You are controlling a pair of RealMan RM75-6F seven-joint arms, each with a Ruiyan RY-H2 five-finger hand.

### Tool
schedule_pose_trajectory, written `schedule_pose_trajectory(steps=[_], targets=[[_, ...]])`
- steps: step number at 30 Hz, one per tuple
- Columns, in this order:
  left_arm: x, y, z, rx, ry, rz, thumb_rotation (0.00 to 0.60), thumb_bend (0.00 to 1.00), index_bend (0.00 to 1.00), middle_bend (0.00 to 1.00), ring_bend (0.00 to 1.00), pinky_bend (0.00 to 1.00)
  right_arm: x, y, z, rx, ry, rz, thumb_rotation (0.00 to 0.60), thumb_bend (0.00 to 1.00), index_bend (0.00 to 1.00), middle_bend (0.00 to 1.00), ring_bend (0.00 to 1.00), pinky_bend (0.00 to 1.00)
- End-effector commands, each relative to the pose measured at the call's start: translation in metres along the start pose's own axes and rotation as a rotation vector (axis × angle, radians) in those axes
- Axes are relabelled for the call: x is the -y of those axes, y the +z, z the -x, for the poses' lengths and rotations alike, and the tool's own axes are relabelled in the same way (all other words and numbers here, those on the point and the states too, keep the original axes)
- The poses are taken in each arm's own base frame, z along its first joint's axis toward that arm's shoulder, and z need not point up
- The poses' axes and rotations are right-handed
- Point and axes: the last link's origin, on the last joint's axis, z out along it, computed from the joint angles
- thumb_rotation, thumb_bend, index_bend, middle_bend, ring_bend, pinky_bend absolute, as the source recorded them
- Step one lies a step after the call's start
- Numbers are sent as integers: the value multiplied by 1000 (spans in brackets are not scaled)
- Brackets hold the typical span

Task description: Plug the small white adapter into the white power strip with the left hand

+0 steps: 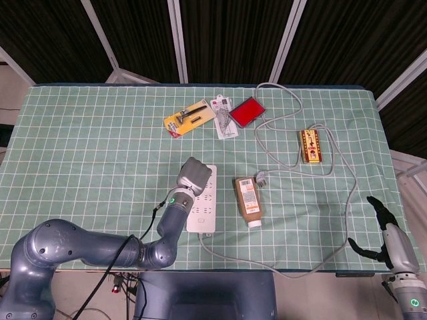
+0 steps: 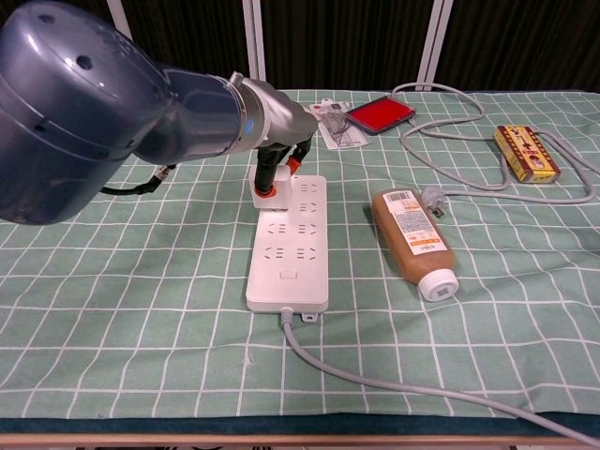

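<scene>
Landmark: long white plastic power strip (image 2: 290, 246) lying on the green checked tablecloth (image 1: 93, 147).
Left hand (image 2: 277, 155): over the strip's far end, fingers clasped around the small white adapter (image 2: 265, 192).
Adapter: at the strip's far left corner, touching its top face; whether it is fully seated cannot be told.
Right hand (image 1: 385, 230): well to the right of the strip, over the table's near right corner, dark fingers apart, holding nothing.
Brown bottle with white cap (image 2: 413, 240): lying just right of the strip.
</scene>
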Motion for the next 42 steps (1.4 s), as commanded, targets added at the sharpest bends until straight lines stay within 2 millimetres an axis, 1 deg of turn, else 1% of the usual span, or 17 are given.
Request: schedule_pose_trajectory(steps=[1,24,26,27,28,29,30,31,33,34,35,37,42], targets=[[-2,1,2,5,6,4,600,717,724,902,929,960,0,0,0,0,0,0,600,338,0,0,0,0],[-17,9,13,7,51,19,600,716,722,899,929,960,0,0,0,1,2,1,600,338,0,0,0,0],[-18,9,13,5,52,19,600,693,705,880,928,960,0,0,0,1,2,1,600,338,0,0,0,0],[-18,9,13,1,52,18,600,644,662,846,926,960,0,0,0,1,2,1,600,338,0,0,0,0],[-17,9,12,-2,54,17,600,565,596,792,921,960,0,0,0,1,3,1,600,338,0,0,0,0],[-16,8,10,-6,58,14,600,458,513,721,915,960,0,0,0,1,2,1,600,338,0,0,0,0],[-15,8,10,-7,60,11,600,381,457,669,912,960,0,0,0,1,2,1,600,338,0,0,0,0],[-13,8,8,-10,63,5,600,268,381,591,908,960,0,0,0,2,2,1,600,338,0,0,0,0],[-8,7,5,-15,74,-14,600,121,276,472,905,960,0,0,0,0,3,-1,600,338,0,0,0,0],[-5,7,4,-16,78,-22,600,63,222,412,904,960,0,0,0,-1,2,-2,600,338,0,0,0,0],[-2,7,3,-20,82,-31,600,25,174,357,904,960,0,0,0,-2,1,-2,600,338,0,0,0,0],[2,6,1,-26,86,-43,600,0,114,282,903,959,0,-1,0,-2,0,-2,600,338,0,0,0,0],[14,3,-1,-31,67,-63,600,0,64,200,903,952,0,-1,-1,-6,-4,-6,600,338,0,0,0,0]])
